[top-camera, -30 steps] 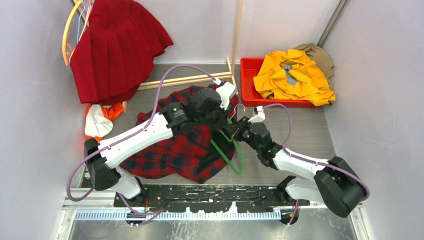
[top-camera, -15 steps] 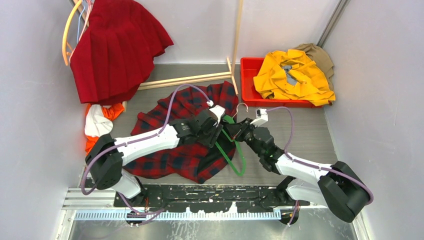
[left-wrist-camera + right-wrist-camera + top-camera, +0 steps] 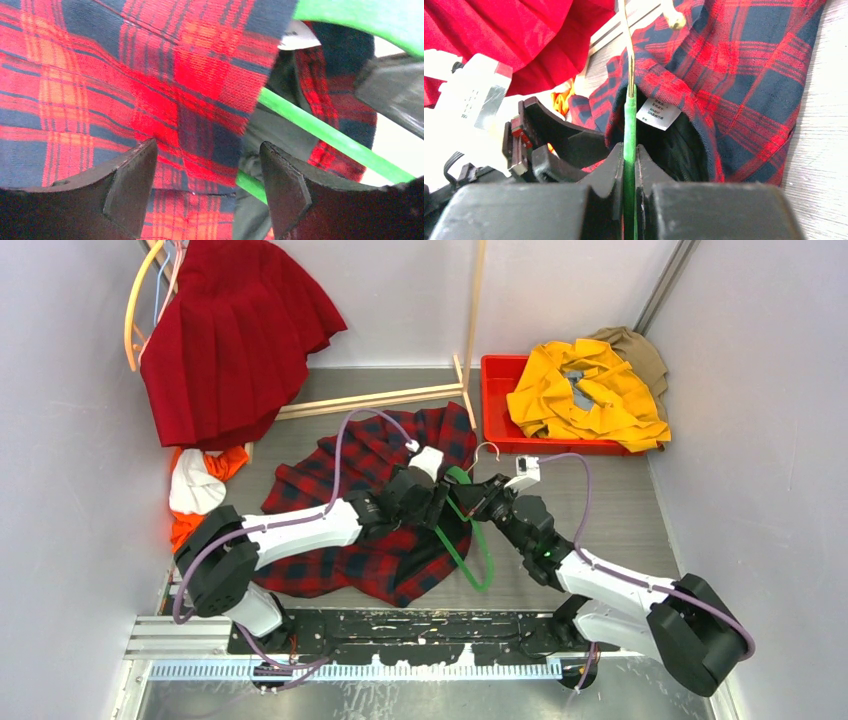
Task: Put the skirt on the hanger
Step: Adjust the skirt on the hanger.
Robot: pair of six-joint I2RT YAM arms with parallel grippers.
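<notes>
Top view: the red skirt (image 3: pixel 230 335) hangs back-left, well apart from the plaid skirt (image 3: pixel 385 570). Left wrist: the left hand (image 3: pixel 205 155) gapes wide over that skirt. Right wrist: the right hand (image 3: pixel 629 150) pinches the green hanger (image 3: pixel 629 115); unheld, the skirt could slip off.

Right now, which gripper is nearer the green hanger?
Right. The right gripper grips the green hanger; the left gripper hangs open over the plaid skirt beside it.
</notes>
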